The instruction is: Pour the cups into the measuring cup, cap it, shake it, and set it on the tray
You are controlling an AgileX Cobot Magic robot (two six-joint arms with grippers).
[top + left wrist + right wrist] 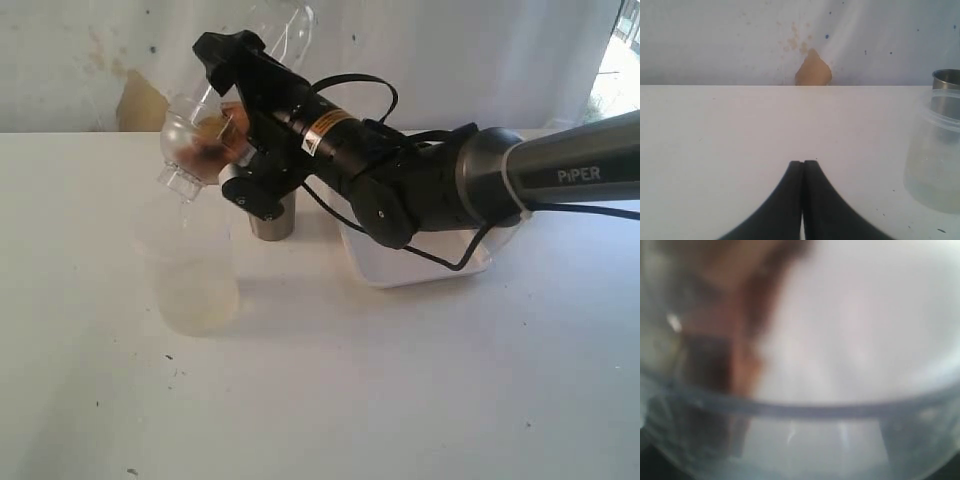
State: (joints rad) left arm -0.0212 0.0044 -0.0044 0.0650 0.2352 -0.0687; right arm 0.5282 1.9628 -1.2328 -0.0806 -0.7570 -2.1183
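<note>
Black arm (400, 190), grey PiPER link (570, 160), black cables (350, 85)

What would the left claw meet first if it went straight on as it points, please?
Likely nothing before the white backdrop; the left claw points across bare table, with the steel tumbler aside.

Clear cup (290, 35) tilts aloft, mouth downward; steel tumbler (270, 225) stands upright beside white tray (385, 270).
</note>
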